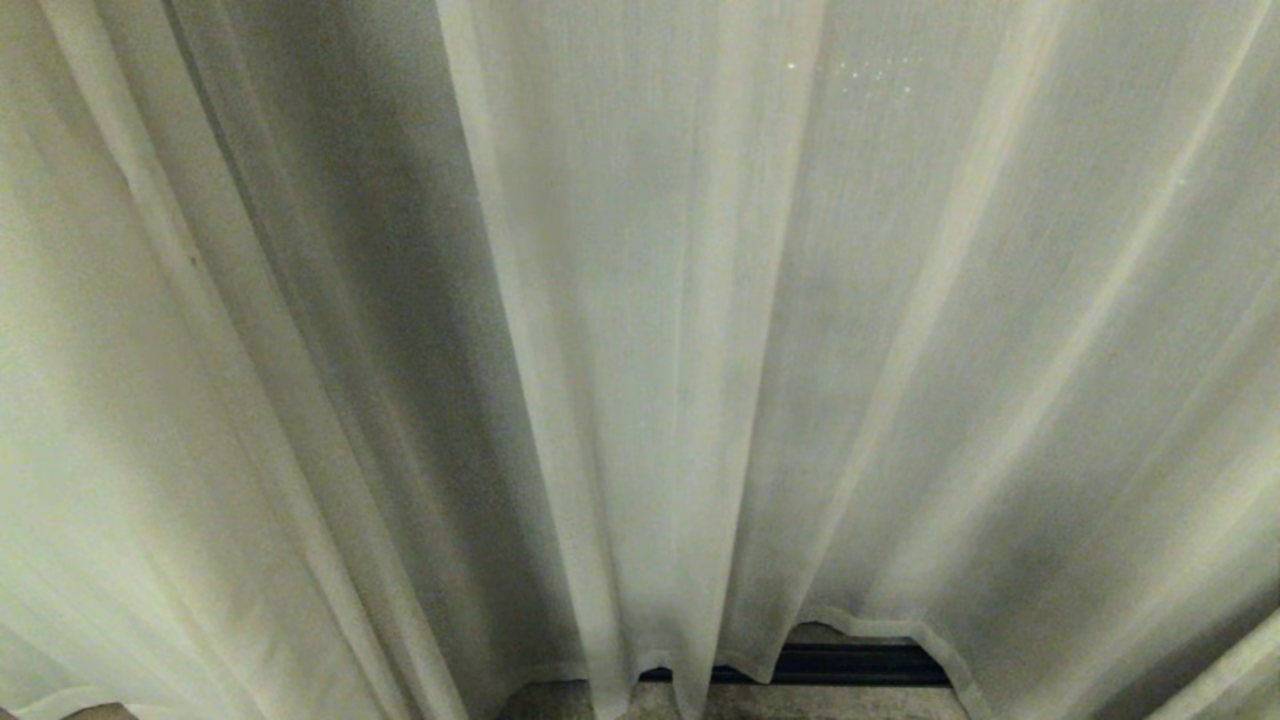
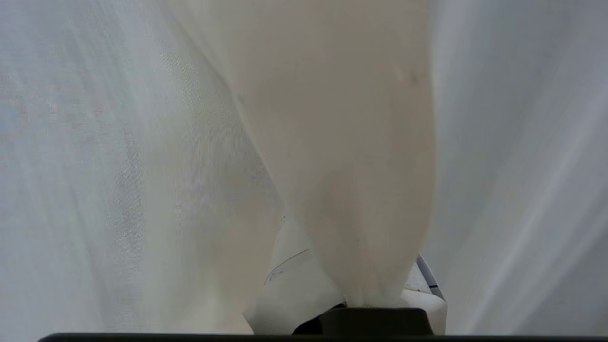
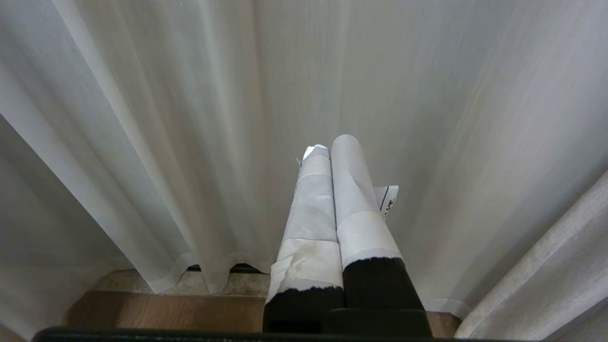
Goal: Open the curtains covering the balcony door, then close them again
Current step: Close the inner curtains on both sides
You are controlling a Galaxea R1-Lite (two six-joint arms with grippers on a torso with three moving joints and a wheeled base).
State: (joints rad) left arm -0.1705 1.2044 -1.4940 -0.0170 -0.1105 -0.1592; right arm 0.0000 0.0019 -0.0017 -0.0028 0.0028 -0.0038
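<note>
The left tool (image 2: 375, 299) sits nearest the lens, clenched on a bunched fold of the curtains (image 2: 342, 142), the opaque cream cloth rising out from between its taped fingers (image 2: 294, 285). Thinner sheer cloth hangs on both sides of that fold. The right tool (image 3: 327, 147) is closed on nothing, its two paper-wrapped fingers pressed together and pointing at the sheer folds just ahead of it. In the head view the curtains run in long vertical pleats down to the floor (image 1: 800, 705), where a dark door track (image 1: 850, 662) shows under the hem.
</note>
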